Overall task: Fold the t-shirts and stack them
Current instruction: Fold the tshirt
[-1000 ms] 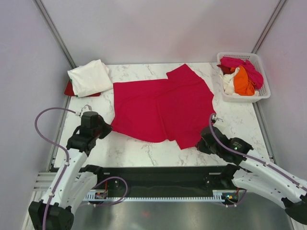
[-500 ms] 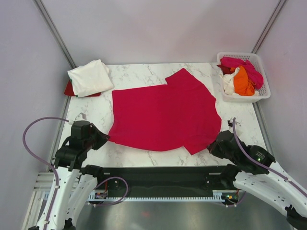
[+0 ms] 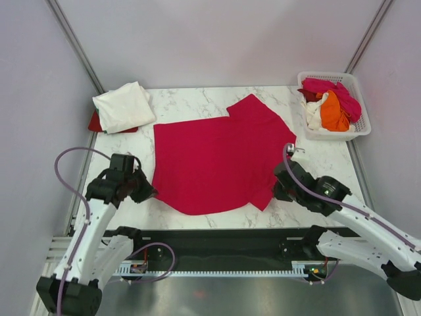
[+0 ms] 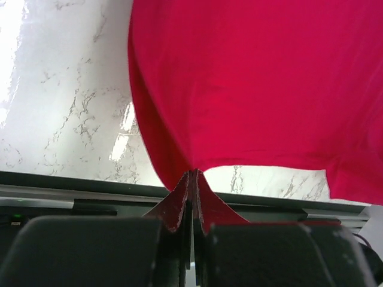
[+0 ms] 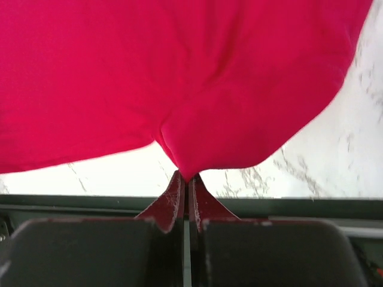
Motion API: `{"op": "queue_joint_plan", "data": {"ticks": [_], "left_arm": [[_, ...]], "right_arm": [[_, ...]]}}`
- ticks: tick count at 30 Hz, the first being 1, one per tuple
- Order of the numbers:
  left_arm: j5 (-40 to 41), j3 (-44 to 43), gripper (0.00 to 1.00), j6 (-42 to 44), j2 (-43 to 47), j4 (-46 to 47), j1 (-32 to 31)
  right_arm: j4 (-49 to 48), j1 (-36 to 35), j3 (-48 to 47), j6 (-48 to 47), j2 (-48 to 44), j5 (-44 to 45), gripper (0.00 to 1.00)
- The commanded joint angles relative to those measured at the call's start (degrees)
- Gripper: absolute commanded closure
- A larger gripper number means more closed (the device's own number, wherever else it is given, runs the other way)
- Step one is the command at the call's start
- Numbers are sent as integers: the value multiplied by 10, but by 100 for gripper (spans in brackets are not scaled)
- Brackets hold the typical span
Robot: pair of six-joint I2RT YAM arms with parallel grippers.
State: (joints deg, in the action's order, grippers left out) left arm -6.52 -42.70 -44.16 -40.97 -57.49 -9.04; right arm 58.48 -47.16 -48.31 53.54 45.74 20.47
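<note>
**A:** Where is the crimson t-shirt (image 3: 220,161) right now?

**B:** Spread over the middle of the marble tabletop (image 3: 197,99), mostly flat, with one sleeve pointing to the far right. Its near edge is lifted off the surface at both corners.

**A:** Lifted by what?

**B:** The left claw (image 4: 192,182) is clenched on the near left corner and the right claw (image 5: 184,179) on the near right one. In each wrist view the cloth runs to a point pinched between closed fingers.

**A:** Why both corners at once?

**B:** My reading is that gripping the hem at two ends keeps that edge stretched. The cloth then lies smooth and the edge can be carried over as one straight line for a fold. One claw alone would bunch it.

**A:** Is it smooth, then?

**B:** Not quite. The hem sags in a curve between the grips, and there is a pucker near the right claw.

**A:** And the others?

**B:** A cream t-shirt (image 3: 123,105) lies folded at the far left corner, close beside the red one. I'd take it for the top of the stack. The pink, orange and white shirts (image 3: 332,105) are heaped in the white lattice basket (image 3: 339,135) at the far right, not yet folded.
</note>
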Motion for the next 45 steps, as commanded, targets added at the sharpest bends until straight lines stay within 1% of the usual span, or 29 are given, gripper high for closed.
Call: {"op": "queue_joint_plan", "data": {"ticks": [1,2,4,5,6,7,8,9,11,14,17,20,30,34,38,45], "left_arm": [[-42,-45,98,62,-69,43,4],[-25,-68,98,68,-86,46,4],[-11,-91,98,91,-138,54,5],[4,-115,98,97,-155,55,5],[8,-124,98,103,-171,58,5],[11,-134,98,114,-208,66,10],[13,-149,98,118,-222,70,13],[14,-154,98,123,-240,77,16],[14,-172,98,135,-287,94,26],[13,-198,98,150,-354,111,46],[-1,-222,98,159,-409,121,69],[-2,-244,98,167,-449,127,82],[19,-283,98,189,-519,129,89],[33,-295,98,197,-546,129,89],[63,-315,98,218,-562,128,89],[55,-362,98,245,-611,127,89]], "right_arm": [[-78,0,-81,-96,51,48,100],[-83,4,-97,-112,87,64,100],[-106,24,-137,-149,127,64,100],[-122,49,-149,-183,165,48,100],[-135,62,-158,-206,183,32,100],[-143,78,-174,-225,202,15,100],[-152,94,-181,-258,239,-1,100],[-167,126,-188,-272,257,-36,100],[-177,153,-209,-301,311,-68,100],[-187,195,-240,-335,370,-85,100],[-190,217,-272,-354,419,-77,100],[-190,234,-297,-367,456,-68,100],[-191,274,-364,-394,531,-61,100],[-190,287,-380,-399,558,-65,100],[-188,296,-391,-401,583,-68,100],[-189,307,-404,-399,619,-54,100]]}}
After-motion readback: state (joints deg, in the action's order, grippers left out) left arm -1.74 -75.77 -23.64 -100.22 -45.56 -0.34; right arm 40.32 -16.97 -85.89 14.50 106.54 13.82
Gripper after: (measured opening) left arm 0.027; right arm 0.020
